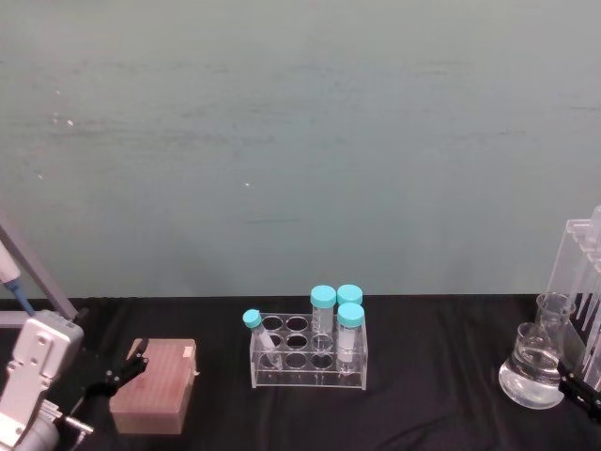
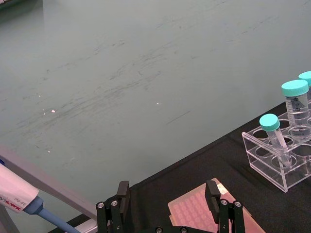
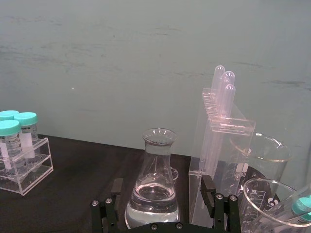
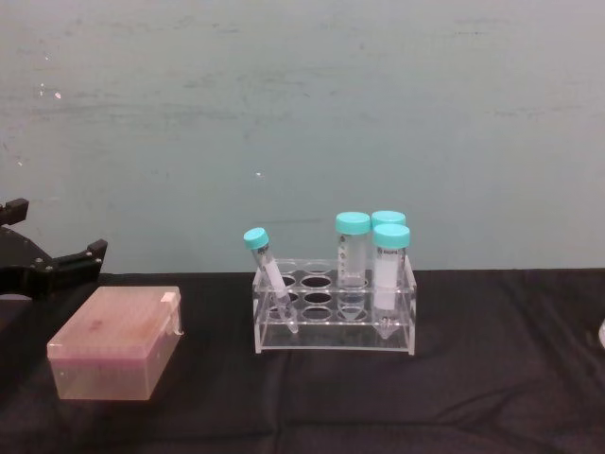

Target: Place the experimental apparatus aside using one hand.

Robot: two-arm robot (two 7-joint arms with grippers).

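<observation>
Conical flask [image 3: 156,187] sits between the open right pincer [image 3: 163,201] fingers.

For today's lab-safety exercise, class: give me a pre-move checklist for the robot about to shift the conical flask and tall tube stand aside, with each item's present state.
1. Right gripper open before closing in: ok, fingers spread.
2. Right gripper lined up with the conical flask: ok, the flask sits between its fingers in the right wrist view.
3. Flask upright, liquid settled: ok.
4. Acrylic tube stand upright with its tubes seated: ok.
5. Room beside the flask: not ok, the stand and a glass beaker crowd its side.
6. Left gripper away from the flask, over the pink tip box: ok.
</observation>
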